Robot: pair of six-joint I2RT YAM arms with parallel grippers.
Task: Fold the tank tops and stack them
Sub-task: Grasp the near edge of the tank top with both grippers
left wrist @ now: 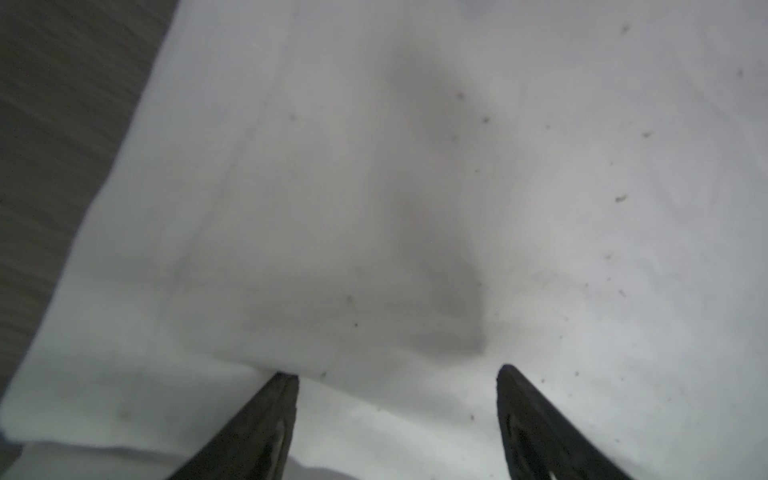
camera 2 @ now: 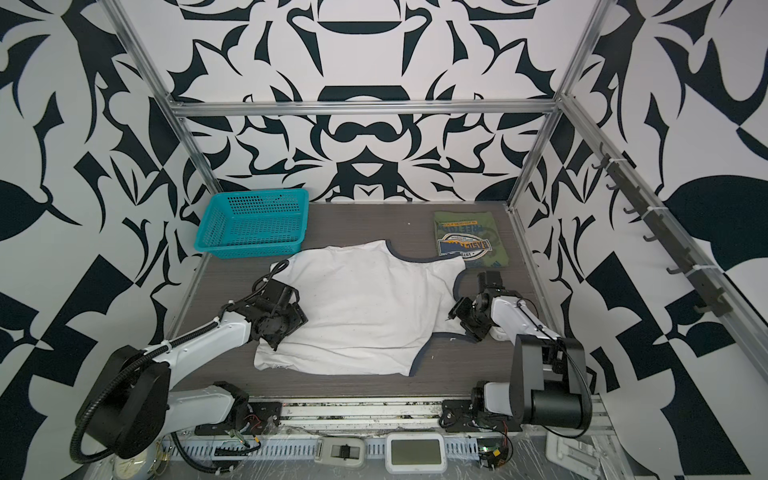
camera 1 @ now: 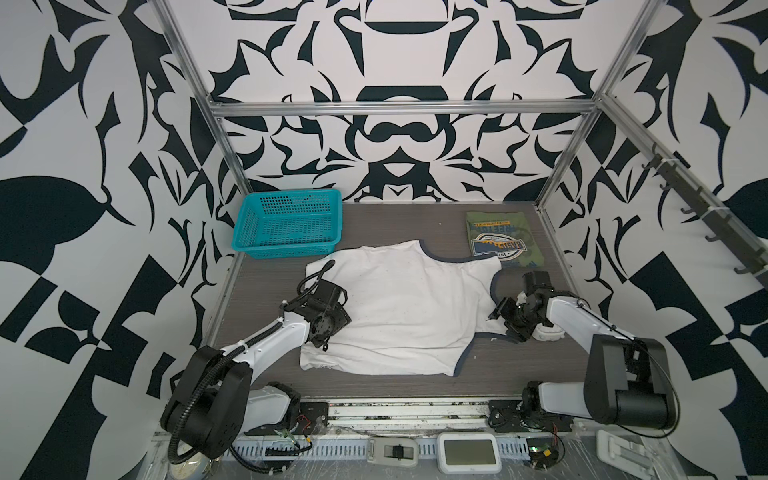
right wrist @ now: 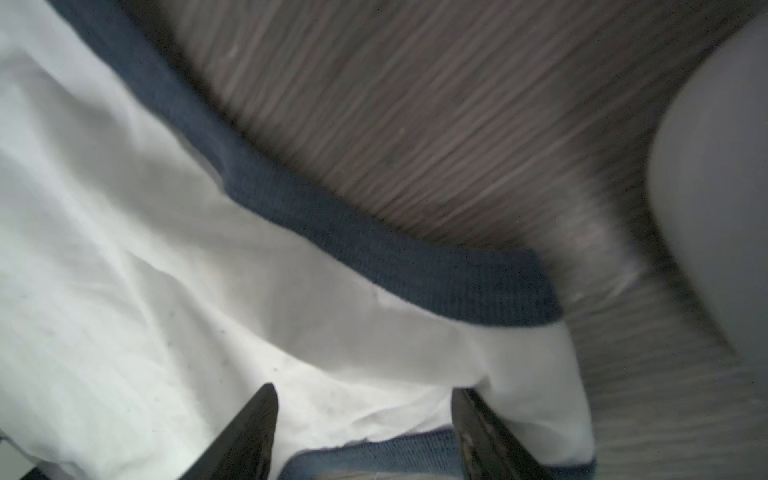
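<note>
The white tank top [camera 1: 407, 307] [camera 2: 365, 307] with navy trim lies spread flat across the middle of the table in both top views. The olive green tank top [camera 1: 496, 239] [camera 2: 465, 237] lies folded at the back right, badge print up. My left gripper [camera 1: 328, 332] [left wrist: 397, 374] points down at the white top's left edge, open, with white cloth [left wrist: 415, 166] beneath; one fingertip [left wrist: 286, 380] is tucked at a fold. My right gripper [camera 1: 505, 318] [right wrist: 363, 390] is open over the strap end, with loose white cloth and navy trim [right wrist: 332, 224] lying between the fingers.
A teal mesh basket [camera 1: 291, 195] [camera 2: 257, 193] stands at the back left, close to the white top's far edge. Bare dark wood-grain table [camera 1: 395, 224] shows behind and in front of the shirt. Metal frame posts bound the sides. Small devices [camera 1: 467, 453] sit past the front edge.
</note>
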